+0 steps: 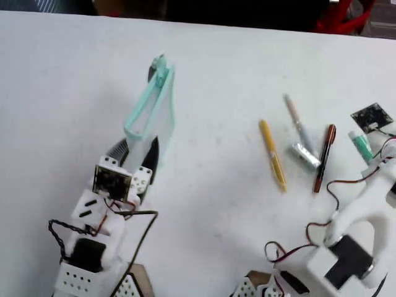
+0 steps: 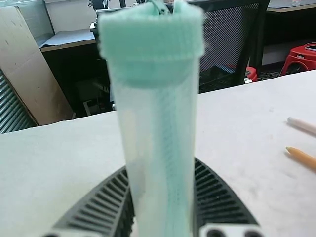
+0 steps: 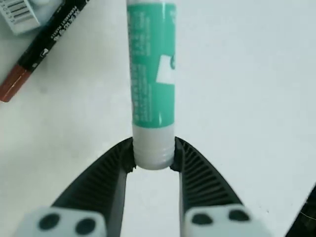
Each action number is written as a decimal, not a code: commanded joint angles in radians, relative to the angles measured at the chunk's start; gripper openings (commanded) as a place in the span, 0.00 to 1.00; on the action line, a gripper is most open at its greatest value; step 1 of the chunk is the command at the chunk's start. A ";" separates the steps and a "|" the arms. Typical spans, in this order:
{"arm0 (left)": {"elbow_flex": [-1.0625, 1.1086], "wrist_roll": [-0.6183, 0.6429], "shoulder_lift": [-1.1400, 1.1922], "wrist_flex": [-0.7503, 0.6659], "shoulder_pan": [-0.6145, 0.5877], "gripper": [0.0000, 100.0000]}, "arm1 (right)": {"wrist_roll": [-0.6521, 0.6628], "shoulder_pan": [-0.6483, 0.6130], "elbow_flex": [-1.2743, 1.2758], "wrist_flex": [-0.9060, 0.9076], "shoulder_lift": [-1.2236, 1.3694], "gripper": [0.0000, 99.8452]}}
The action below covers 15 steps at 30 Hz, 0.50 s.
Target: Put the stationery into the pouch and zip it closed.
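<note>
In the high view the left arm (image 1: 93, 247) sits in the lower left of the frame, and the left arm's jaws are closed on the near end of a translucent plastic pouch with a mint-green zip band (image 1: 151, 105). The pouch stands on edge, runs from the jaws up toward the centre-left of the frame, and has its green band uppermost. The left wrist view shows the same pouch (image 2: 158, 123) pinched between the two black ribbed jaws, rising tall above the white desk (image 1: 62, 93). I cannot tell whether its zip is open. The right arm (image 1: 365, 210) fills the lower right corner. At the right edge of the high view, the right arm's jaws grip a green-and-white cylindrical glue stick (image 1: 360, 145). The right wrist view confirms this: the jaws are narrowed onto the white end of the glue stick (image 3: 150, 74), which points away from them just over the desk. The other stationery lies loose on the desk in the right half of the high view, well apart from the pouch. It includes a yellow pen (image 1: 272, 154) lying on a slant, with a slim grey-and-beige pen (image 1: 297, 124) to its right. A small silvery block (image 1: 305, 156) sits just below the grey pen's lower end. Just beside the block is a black marker with a red-brown cap (image 1: 323, 158) — the closest of the loose pieces to the glue stick.
</note>
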 commanded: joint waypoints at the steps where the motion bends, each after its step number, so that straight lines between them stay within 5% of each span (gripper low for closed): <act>1: 0.002 -0.011 0.007 -0.009 -0.002 0.14 | -0.043 -0.012 -0.006 0.021 -0.177 0.02; 8: 0.002 -0.008 0.007 -0.009 -0.002 0.14 | -0.181 -0.147 -0.012 0.061 -0.553 0.02; 15: 0.000 -0.011 0.007 -0.003 0.042 0.15 | -0.187 -0.542 -0.014 0.124 -1.026 0.02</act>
